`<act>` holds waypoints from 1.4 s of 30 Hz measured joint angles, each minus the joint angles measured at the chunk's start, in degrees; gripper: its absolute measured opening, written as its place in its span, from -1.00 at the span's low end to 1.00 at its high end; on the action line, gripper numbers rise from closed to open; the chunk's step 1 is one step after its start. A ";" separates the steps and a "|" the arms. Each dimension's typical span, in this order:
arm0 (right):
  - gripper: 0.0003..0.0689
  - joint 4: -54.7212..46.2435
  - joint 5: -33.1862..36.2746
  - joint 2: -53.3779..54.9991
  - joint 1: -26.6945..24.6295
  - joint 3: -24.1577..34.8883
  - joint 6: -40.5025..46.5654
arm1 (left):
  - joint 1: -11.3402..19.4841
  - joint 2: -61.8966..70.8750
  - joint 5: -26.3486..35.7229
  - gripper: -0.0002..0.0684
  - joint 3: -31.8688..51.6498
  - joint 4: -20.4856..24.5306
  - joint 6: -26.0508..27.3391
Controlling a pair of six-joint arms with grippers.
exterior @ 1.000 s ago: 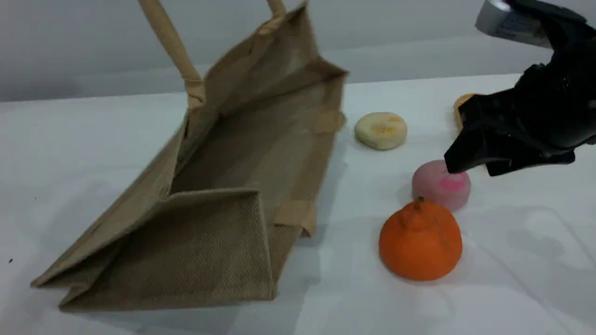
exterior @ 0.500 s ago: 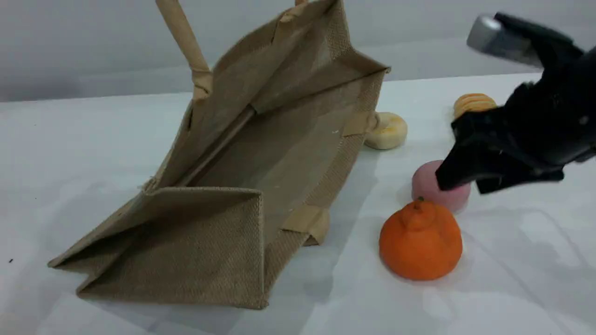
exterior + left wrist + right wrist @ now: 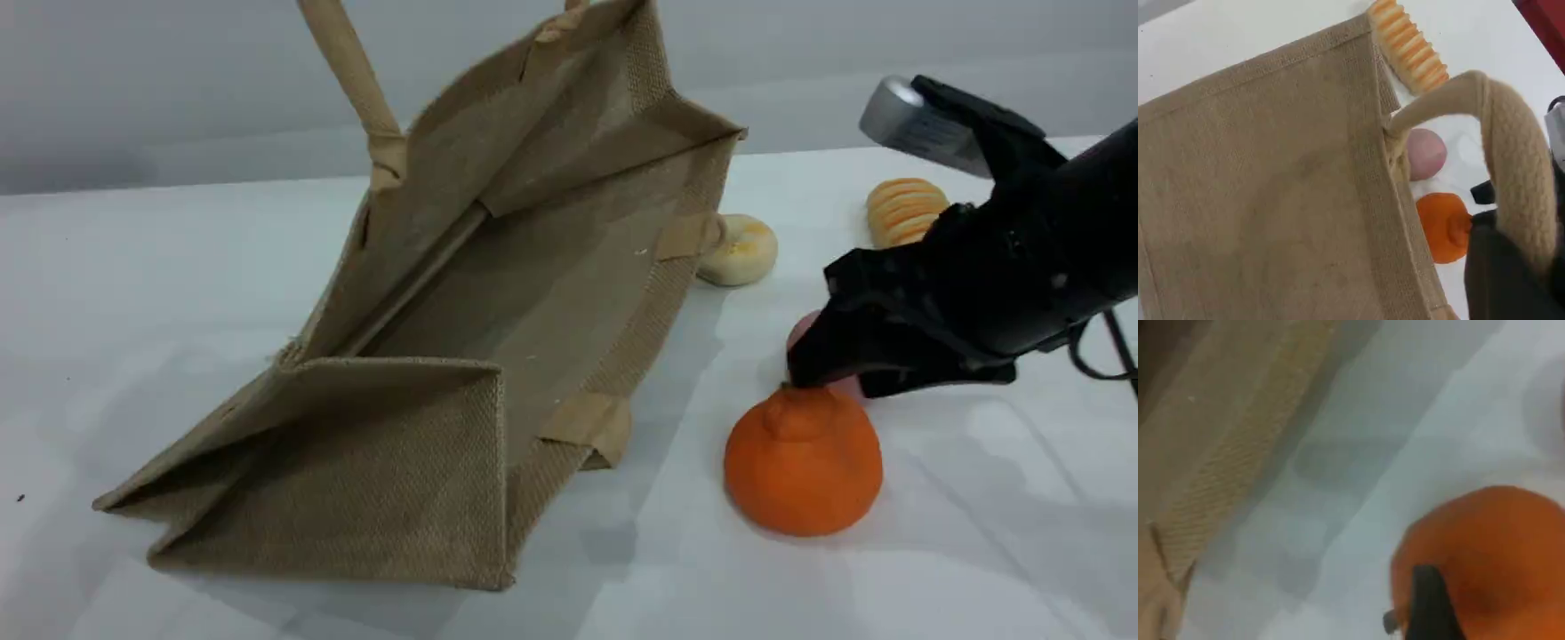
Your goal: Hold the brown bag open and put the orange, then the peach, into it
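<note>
The brown bag [image 3: 498,293] lies tilted on the table with its mouth gaping toward the upper right. One beige handle [image 3: 351,80] is pulled up past the top edge. In the left wrist view that handle [image 3: 1518,167] loops over my left gripper [image 3: 1511,267], which is shut on it. The orange [image 3: 803,467] sits right of the bag. My right gripper [image 3: 840,378] hangs open just above the orange's knobby top, one fingertip [image 3: 1428,600] showing against the orange [image 3: 1491,553]. The peach [image 3: 805,329] is mostly hidden behind the gripper, and shows whole in the left wrist view [image 3: 1426,153].
A cream bun [image 3: 742,249] lies behind the bag's right rim, partly covered by it. An orange-striped loaf [image 3: 902,209] rests at the far right behind my right arm. White table [image 3: 178,267] stretches left of the bag.
My right gripper has come down and left, now covering the peach and hovering at the orange's top. The bag swung right and opened wider a second ago, then stayed still.
</note>
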 joint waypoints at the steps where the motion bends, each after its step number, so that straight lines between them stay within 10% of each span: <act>1: 0.08 1.01 0.14 0.39 0.00 0.00 -0.81 | 0.00 0.00 0.00 -0.76 0.00 0.05 0.06; 19: 0.06 2.75 -4.00 5.61 5.71 -2.89 -4.51 | 0.00 0.00 0.00 -0.76 0.00 0.13 0.16; 28: -0.86 2.74 -7.82 5.56 5.71 -2.89 -4.45 | 0.00 0.00 0.00 -0.76 0.00 0.13 -0.01; 42: -0.89 1.46 -10.33 -7.39 5.66 -2.19 -4.07 | 0.00 -3.86 0.00 -0.76 2.78 -5.63 -0.48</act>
